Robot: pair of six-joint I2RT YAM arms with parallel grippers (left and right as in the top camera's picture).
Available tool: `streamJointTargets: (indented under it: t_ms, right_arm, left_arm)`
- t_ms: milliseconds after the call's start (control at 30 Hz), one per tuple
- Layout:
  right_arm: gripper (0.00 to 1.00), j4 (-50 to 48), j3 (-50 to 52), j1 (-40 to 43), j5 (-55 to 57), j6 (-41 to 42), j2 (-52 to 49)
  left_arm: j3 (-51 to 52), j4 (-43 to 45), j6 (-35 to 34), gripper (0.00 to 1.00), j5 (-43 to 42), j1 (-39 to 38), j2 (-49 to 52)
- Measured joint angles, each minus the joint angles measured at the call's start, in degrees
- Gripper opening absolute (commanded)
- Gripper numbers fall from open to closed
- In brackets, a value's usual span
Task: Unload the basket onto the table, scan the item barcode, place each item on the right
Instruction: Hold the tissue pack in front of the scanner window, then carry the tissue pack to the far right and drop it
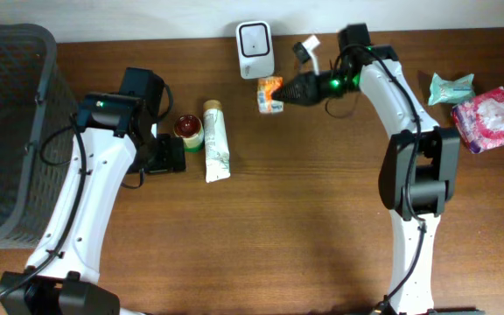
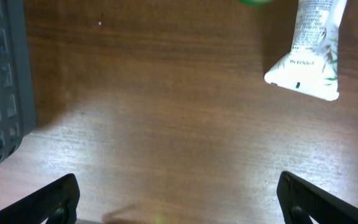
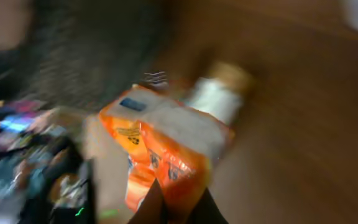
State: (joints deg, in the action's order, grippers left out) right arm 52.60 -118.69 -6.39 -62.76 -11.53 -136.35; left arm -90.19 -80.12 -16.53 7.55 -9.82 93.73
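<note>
Now the right gripper (image 1: 287, 91) pinches the orange packet (image 1: 270, 94) just beside the white scanner (image 1: 255, 45). The left gripper (image 2: 179, 202) hangs wide open near the tube (image 2: 309, 56).

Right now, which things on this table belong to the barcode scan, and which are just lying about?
Job: orange crinkly snack packet, held in the right tool; white box-shaped scanner.
Lying about: white squeeze tube; small red-lidded jar; dark mesh basket; teal packet; pink patterned packet.
</note>
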Motion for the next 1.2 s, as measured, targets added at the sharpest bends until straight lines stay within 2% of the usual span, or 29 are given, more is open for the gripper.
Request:
streamJointTargets:
  t_ms: [33,67,133,167,267,333,367,533,633,767,1000,1200]
  right_arm:
    - [0.04,-1.92,-0.70,-0.98,9.75,7.72,0.00]
    - [0.04,-2.03,-1.70,-1.75,16.11,11.56,0.00]
    - [0.04,-2.16,-4.37,-3.10,28.02,15.76,-0.04]
    - [0.04,-3.58,-7.78,-4.52,41.38,18.34,-0.04]
    - [0.04,-11.93,-8.33,-6.82,58.82,13.97,-0.04]
    - [0.04,-18.01,-8.48,-8.96,68.87,7.74,-0.04]
    - [0.04,-22.56,-8.55,-10.82,73.81,2.03,-0.09]
    - [0.04,-36.74,-9.31,-16.85,81.42,-17.35,-2.10]
    - [0.04,-41.66,-9.35,-18.14,82.55,-22.82,-5.25]
    - [0.04,-42.53,-9.35,-17.53,83.54,-28.92,-9.70]
    - [0.04,-43.89,-9.38,-17.29,86.97,-32.37,-10.64]
    - [0.04,-42.16,-10.93,-16.94,92.48,-26.47,-10.49]
  left_arm:
    - [0.00,0.02,0.00,0.99,0.02,0.00,0.00]
    - [0.00,0.04,0.00,0.99,0.00,0.00,0.00]
    - [0.00,0.02,0.00,0.99,0.02,0.00,0.00]
    - [0.00,0.02,0.00,0.99,0.02,0.00,0.00]
    - [0.00,0.02,0.00,0.99,0.02,0.00,0.00]
    - [0.00,0.00,0.00,0.99,0.02,0.00,0.00]
    - [0.00,0.00,0.00,0.99,0.02,0.00,0.00]
    - [0.00,-0.04,0.00,0.99,0.00,0.00,0.00]
    - [0.00,-0.02,0.00,0.99,0.02,0.00,0.00]
    - [0.00,0.02,0.00,0.99,0.02,0.00,0.00]
    - [0.00,0.02,0.00,0.99,0.02,0.00,0.00]
    - [0.00,0.02,0.00,0.99,0.02,0.00,0.00]
